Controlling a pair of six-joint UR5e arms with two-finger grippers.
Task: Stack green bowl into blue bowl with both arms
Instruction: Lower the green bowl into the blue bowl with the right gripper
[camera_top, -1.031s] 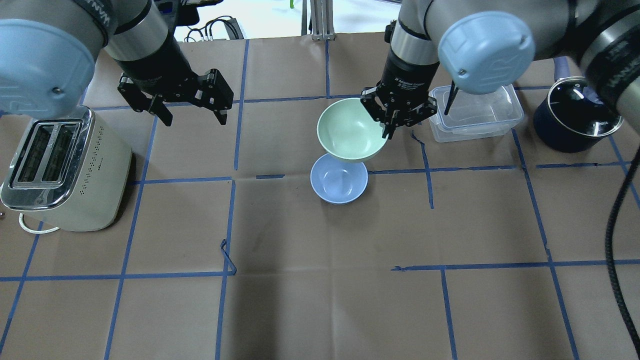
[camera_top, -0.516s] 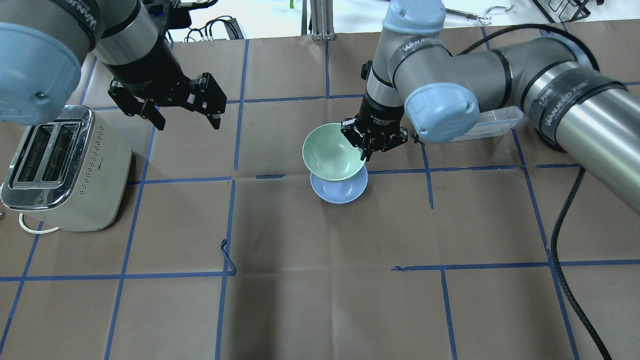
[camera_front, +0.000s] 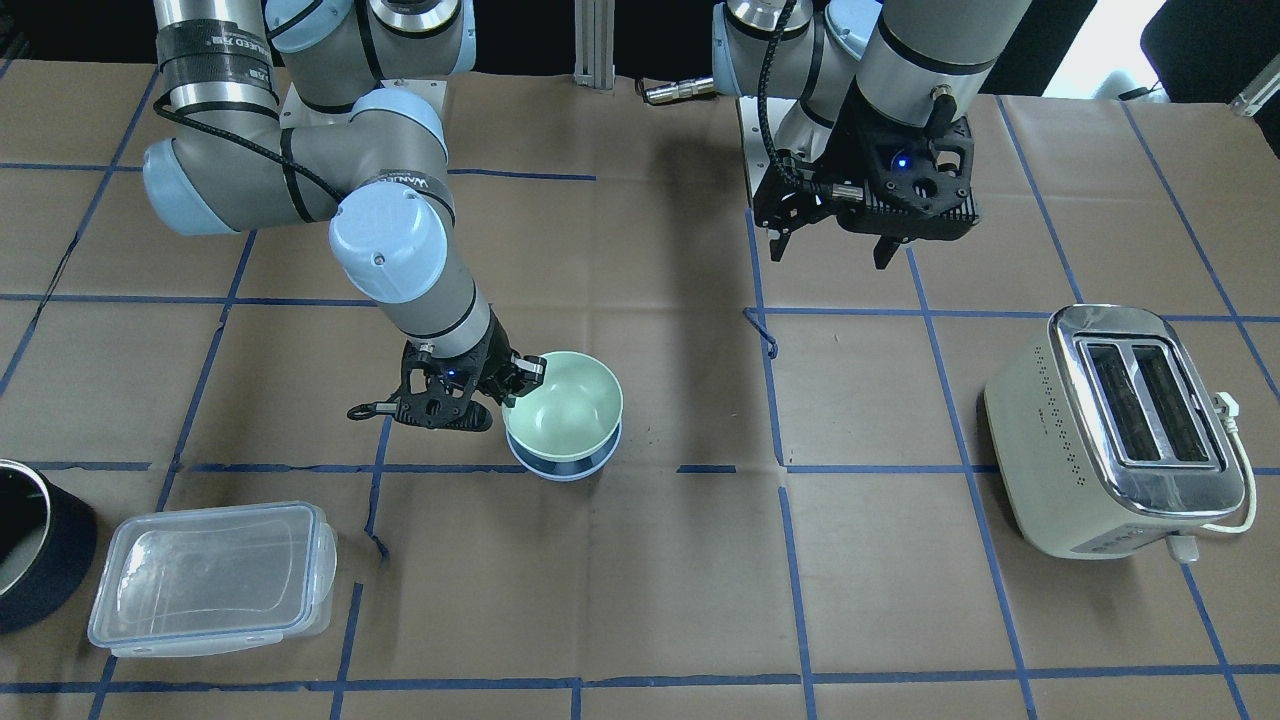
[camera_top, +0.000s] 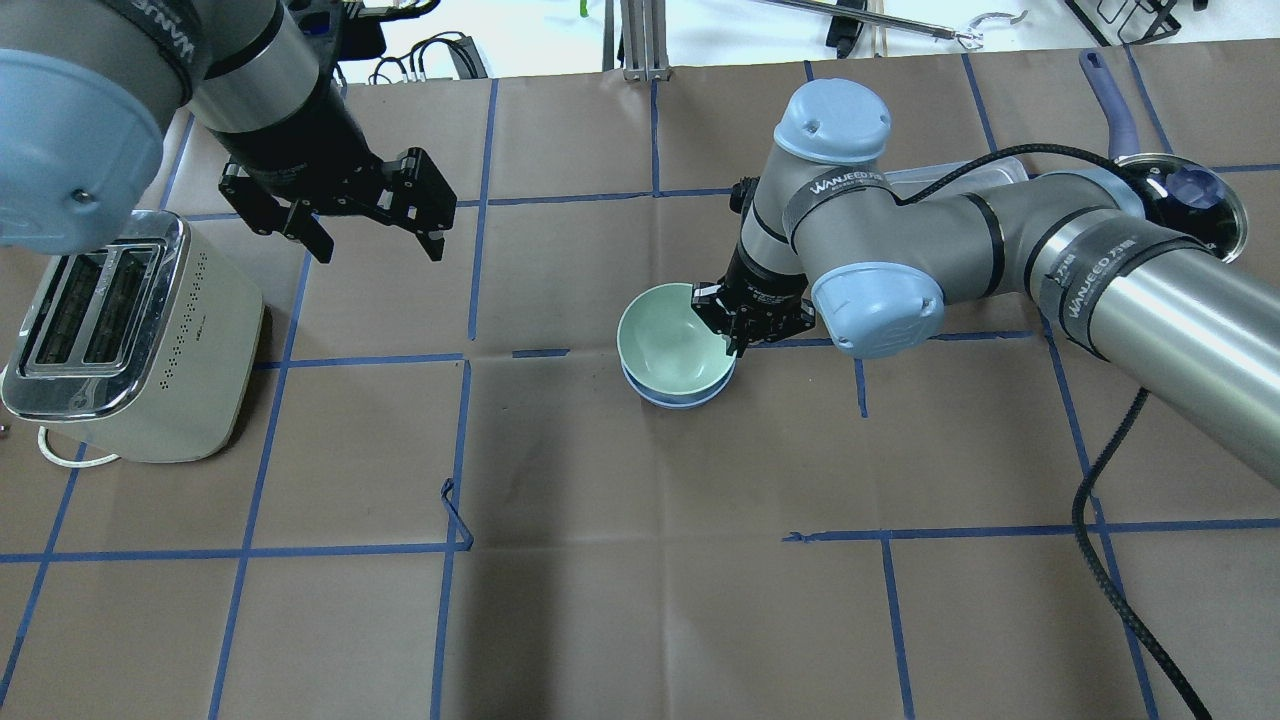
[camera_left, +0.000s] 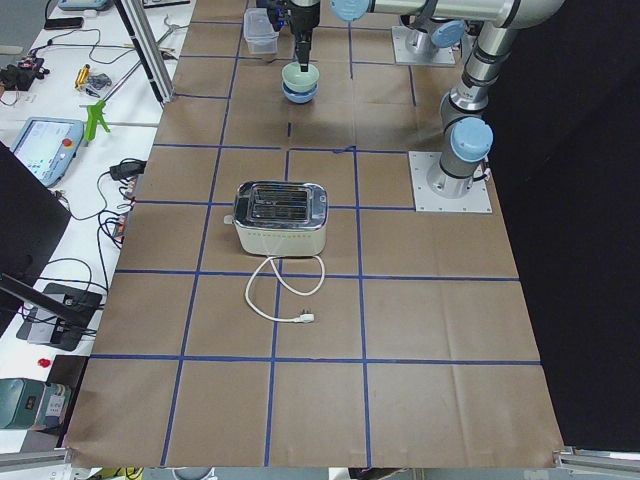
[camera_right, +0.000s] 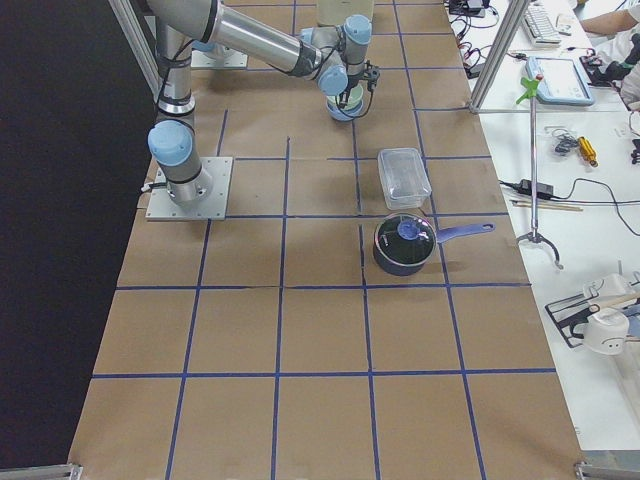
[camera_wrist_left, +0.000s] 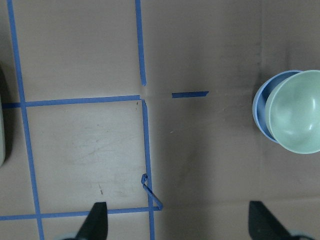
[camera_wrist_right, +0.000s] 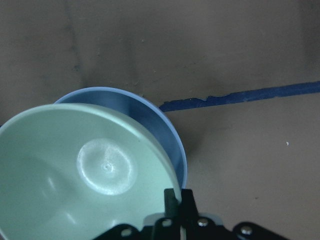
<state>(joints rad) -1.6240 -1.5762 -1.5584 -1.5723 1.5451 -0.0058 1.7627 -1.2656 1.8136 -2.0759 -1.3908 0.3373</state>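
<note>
The right end effector (camera_top: 737, 335), clamped on the rim of the green bowl (camera_top: 668, 340), and its arm wall off the robot's-right side of the nested green bowl and blue bowl (camera_wrist_right: 145, 117). Their other sides face bare tabletop (camera_top: 600, 600). The left end effector (camera_top: 380, 245) hangs above it, jaws spread. The toaster (camera_top: 130, 330) stands well apart leftward. The clear container (camera_front: 210, 570) and pot (camera_right: 400, 245) stand well apart rightward, seemingly outside any approach.

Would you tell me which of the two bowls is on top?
The green bowl, its rim pinched by the right gripper; the blue bowl sits beneath.
</note>
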